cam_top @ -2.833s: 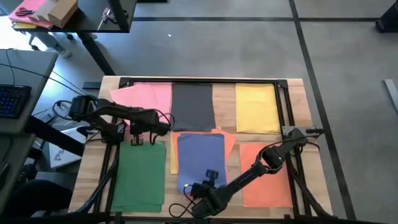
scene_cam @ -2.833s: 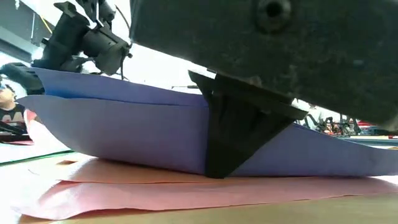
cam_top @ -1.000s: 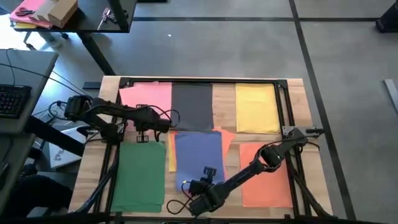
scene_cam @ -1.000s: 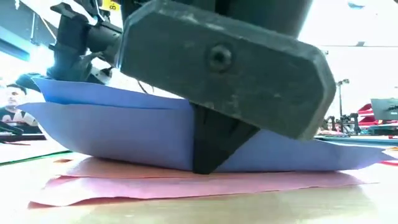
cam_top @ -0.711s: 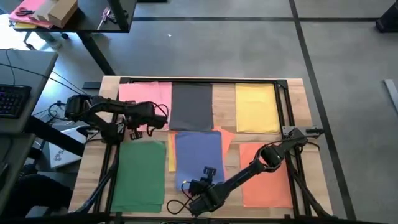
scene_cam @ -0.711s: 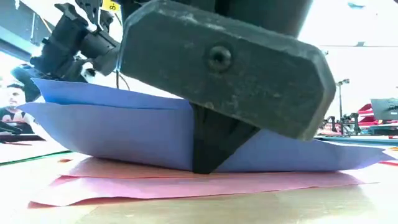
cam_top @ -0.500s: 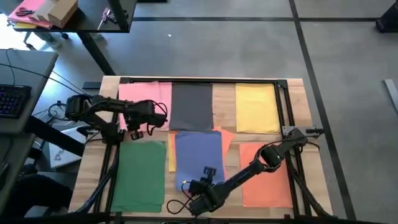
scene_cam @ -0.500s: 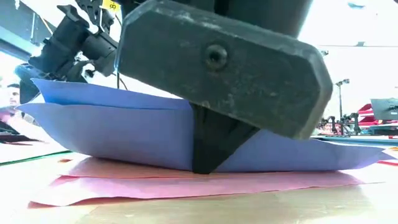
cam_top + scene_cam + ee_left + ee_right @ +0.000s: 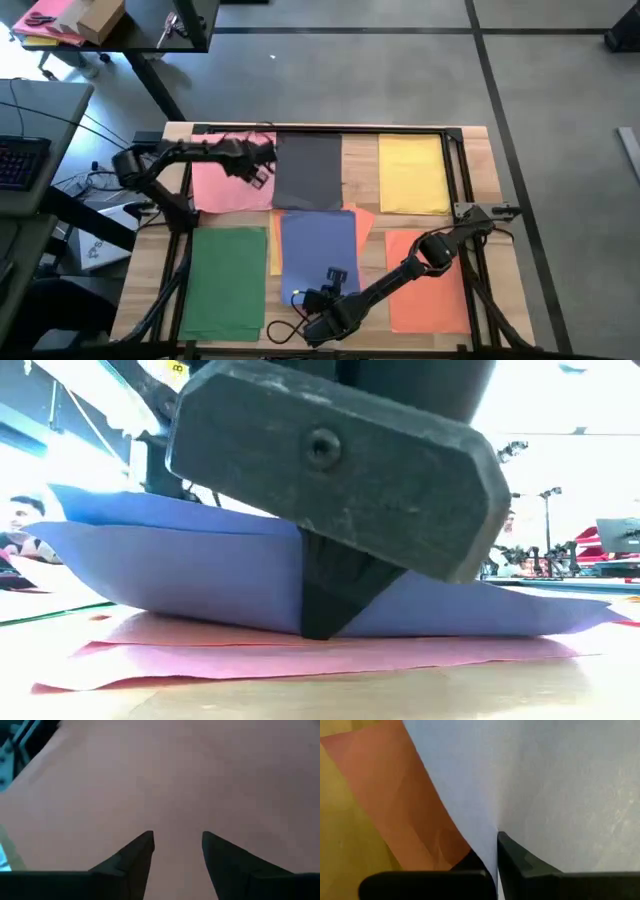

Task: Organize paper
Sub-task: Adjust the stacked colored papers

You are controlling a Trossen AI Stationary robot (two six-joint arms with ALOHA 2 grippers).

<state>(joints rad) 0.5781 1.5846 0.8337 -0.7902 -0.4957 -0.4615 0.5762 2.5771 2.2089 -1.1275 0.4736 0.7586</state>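
Note:
Six coloured sheets of paper lie flat on the wooden table: pink (image 9: 225, 170), dark grey (image 9: 310, 170) and yellow (image 9: 412, 172) in the far row, green (image 9: 225, 280), blue (image 9: 318, 245) and orange (image 9: 430, 280) in the near row. The blue sheet lies on a yellow strip (image 9: 277, 255) and an orange corner (image 9: 365, 222). My left gripper (image 9: 258, 167) is open just over the pink sheet (image 9: 175, 780), near its right edge; I cannot tell whether it touches. My right gripper (image 9: 315, 298) is shut on the blue sheet's near edge. My right gripper pinches the blue sheet's near edge (image 9: 490, 827) about midway along it, one finger above (image 9: 520, 865) and one beneath. It comes from the near side, slanting down. The edge sits low at the fingers (image 9: 325, 610) and bows up toward the left corner (image 9: 60, 535); the far part rests on the sheets below.
A black frame (image 9: 320, 128) runs along the table's far edge and down its sides. A desk with a keyboard (image 9: 20, 160) stands to the left. A person (image 9: 20, 515) shows beyond the table in the low view.
My left gripper has moved from the seam between the pink and green sheets toward the far edge and a little to the right, and now stands over the pink sheet beside the dark grey one. My right gripper keeps its hold on the blue sheet without moving.

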